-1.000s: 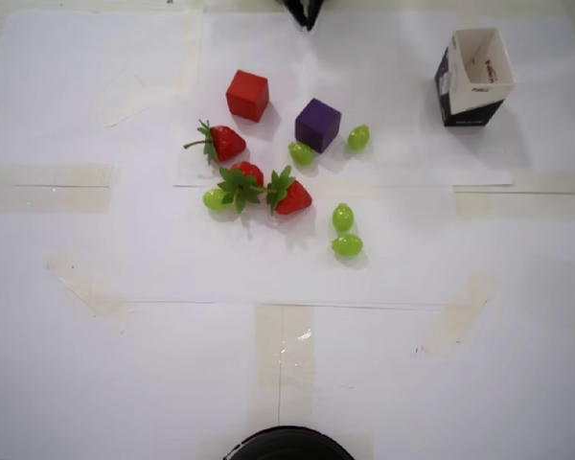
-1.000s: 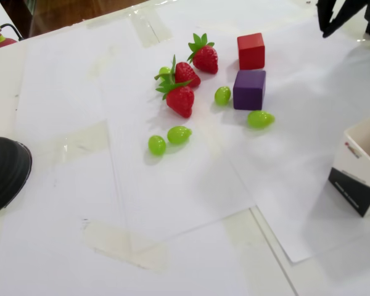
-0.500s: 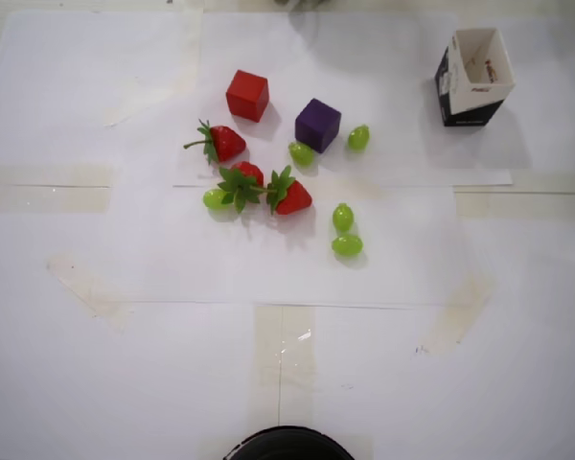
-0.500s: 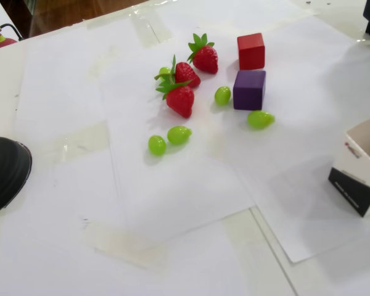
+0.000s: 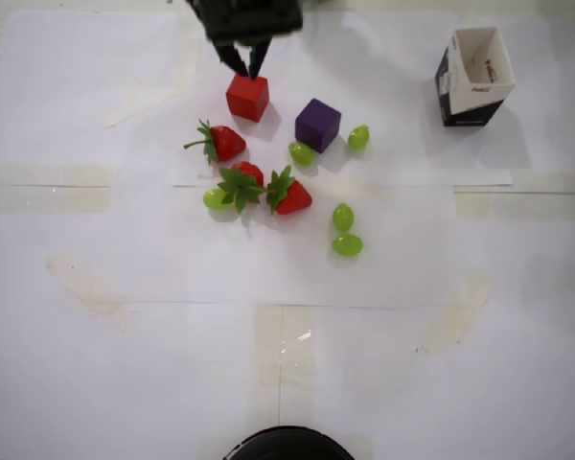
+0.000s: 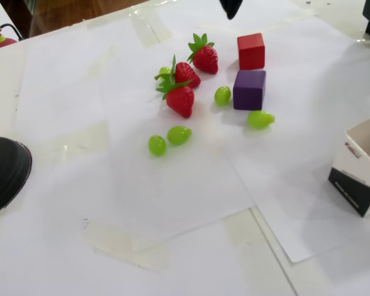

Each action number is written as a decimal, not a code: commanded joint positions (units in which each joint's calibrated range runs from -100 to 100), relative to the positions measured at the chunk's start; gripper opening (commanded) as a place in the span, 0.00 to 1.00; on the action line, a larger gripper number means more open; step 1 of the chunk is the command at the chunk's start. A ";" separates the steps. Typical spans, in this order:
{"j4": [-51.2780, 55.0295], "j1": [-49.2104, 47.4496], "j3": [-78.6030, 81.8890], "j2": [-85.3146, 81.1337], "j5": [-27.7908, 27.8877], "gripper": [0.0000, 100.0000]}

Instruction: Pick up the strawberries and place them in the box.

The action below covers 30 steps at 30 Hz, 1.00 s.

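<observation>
A dark rounded object [image 5: 287,444] sits at the bottom edge of the overhead view, nearest the lens. The black two-finger gripper [image 5: 246,65] hangs at the top, its tips nearly together with a slim gap, holding nothing, just above the glossy red cube [image 5: 247,97]. Beside that stands the purple cube [image 5: 317,125]. Below them, the three glossy red toy strawberries with leafy green tops [image 5: 249,178] lie clustered on the white paper-covered table [image 5: 125,364], among small green grapes [image 5: 346,244]. The black open-topped carton box with white inside [image 5: 472,77] stands well apart, top right.
</observation>
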 commanded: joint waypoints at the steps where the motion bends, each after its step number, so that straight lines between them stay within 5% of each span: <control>1: -0.39 1.24 -7.48 3.74 0.44 0.10; 12: -1.37 1.10 -6.48 4.86 1.71 0.30; 30: -8.31 -1.40 -1.48 14.41 0.59 0.29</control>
